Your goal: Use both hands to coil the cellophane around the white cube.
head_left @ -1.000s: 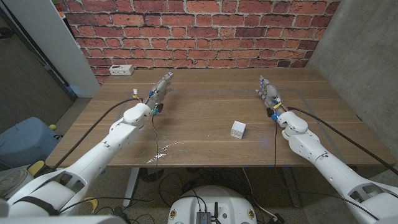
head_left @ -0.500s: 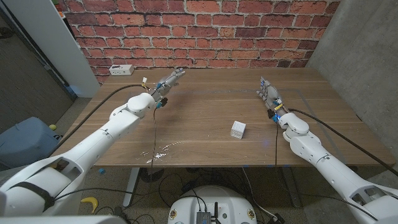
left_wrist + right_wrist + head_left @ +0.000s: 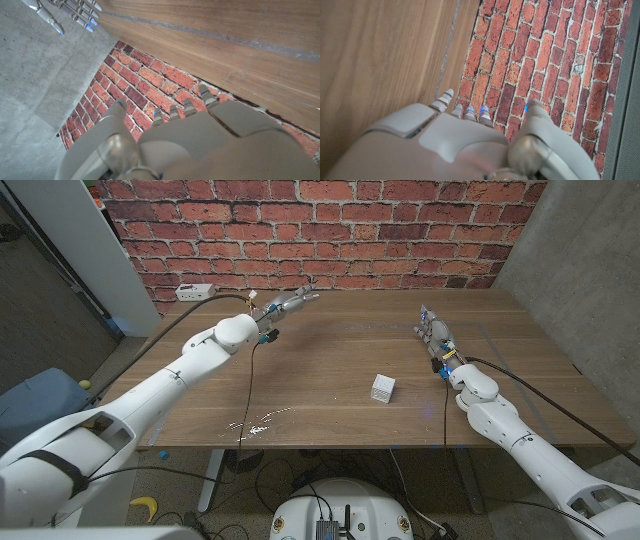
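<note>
The white cube sits on the wooden table, right of centre. A crumpled sheet of clear cellophane lies near the table's front edge, left of centre. My left hand hovers over the back left part of the table, fingers stretched out toward the right, holding nothing, far from both items. My right hand stands at the right side, fingers straight and pointing to the back, empty, behind and to the right of the cube. The left wrist view has my left hand and the right hand's fingertips.
A white power strip lies at the table's back left corner. A black cable hangs from my left arm down over the cellophane. A red brick wall stands behind the table. A blue container is on the floor at left.
My left arm has swung toward the back and middle of the table, and its hand has turned from pointing back to pointing right. The right hand, cube and cellophane have stayed put.
</note>
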### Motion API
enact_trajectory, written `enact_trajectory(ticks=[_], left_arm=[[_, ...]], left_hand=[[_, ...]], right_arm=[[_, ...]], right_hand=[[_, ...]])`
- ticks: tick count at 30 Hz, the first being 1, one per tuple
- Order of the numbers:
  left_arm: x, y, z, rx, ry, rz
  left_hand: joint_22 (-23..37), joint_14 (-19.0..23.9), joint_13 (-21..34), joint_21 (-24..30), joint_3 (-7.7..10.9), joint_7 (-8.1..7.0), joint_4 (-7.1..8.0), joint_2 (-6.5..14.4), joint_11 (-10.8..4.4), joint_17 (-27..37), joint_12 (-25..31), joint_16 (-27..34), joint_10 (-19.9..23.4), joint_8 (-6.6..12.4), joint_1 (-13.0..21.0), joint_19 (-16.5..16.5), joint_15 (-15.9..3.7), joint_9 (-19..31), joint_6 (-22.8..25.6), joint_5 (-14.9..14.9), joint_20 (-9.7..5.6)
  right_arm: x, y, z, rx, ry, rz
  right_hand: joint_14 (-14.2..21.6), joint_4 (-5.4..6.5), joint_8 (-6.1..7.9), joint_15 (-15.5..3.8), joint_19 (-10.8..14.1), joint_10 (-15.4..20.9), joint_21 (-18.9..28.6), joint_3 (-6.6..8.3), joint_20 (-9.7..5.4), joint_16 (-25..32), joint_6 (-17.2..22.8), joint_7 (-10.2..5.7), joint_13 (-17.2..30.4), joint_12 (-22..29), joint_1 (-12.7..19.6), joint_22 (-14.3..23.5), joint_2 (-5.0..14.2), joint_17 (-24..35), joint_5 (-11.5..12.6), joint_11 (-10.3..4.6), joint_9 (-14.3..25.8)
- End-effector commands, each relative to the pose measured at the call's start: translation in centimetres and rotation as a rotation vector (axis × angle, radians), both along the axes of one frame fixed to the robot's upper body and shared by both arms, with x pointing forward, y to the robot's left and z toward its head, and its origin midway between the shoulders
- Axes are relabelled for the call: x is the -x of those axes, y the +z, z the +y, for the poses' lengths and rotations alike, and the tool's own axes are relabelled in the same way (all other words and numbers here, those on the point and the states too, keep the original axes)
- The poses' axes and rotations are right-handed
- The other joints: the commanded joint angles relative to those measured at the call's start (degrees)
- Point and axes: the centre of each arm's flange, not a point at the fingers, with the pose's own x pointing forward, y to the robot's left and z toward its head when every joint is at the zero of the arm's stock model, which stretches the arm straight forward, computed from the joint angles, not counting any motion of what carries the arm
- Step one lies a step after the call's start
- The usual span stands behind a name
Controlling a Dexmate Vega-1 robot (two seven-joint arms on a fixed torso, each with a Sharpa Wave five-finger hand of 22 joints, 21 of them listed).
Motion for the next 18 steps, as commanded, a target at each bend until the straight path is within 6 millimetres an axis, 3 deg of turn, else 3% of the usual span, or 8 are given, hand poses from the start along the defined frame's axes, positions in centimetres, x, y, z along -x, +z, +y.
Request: enact_trajectory(ticks=[1, 18], left_arm=[[0.6, 1.0, -3.2, -0.203, -0.027, -0.038], [2.4, 2.0, -8.3, -0.52, -0.062, -0.156]], left_hand=[[0.08, 0.16, 0.14, -0.57, 0.1, 0.03, -0.42, 0.05, -0.01, 0.18, -0.04, -0.29, 0.23, -0.02, 0.45, -0.79, -0.08, 0.33, 0.51, -0.12, 0.4], [0.11, -0.36, 0.18, -1.25, 0.12, -0.23, -0.53, 0.06, -0.48, 0.21, -0.29, -0.62, 0.12, -0.21, 0.32, -1.62, -0.31, 0.37, 0.52, -0.2, 0.24]], right_arm=[[0.7, -0.5, 0.1, -0.008, -0.007, -0.008], [1.7, -0.8, 0.1, -0.007, -0.021, -0.021]], right_hand=[[-0.68, -0.27, 0.26, 0.37, 0.15, 0.0, 0.6, 0.36, 0.22, 0.57, 0.31, -0.27, 0.27, 0.36, 0.62, 0.13, -0.04, 0.32, 0.23, 0.35, 0.11], [-0.61, -0.5, 0.28, 0.42, 0.23, 0.16, 0.67, 0.49, -0.03, 0.57, 0.54, -0.28, 0.27, 0.37, 0.87, 0.14, 0.09, 0.33, 0.17, 0.56, 0.11]])
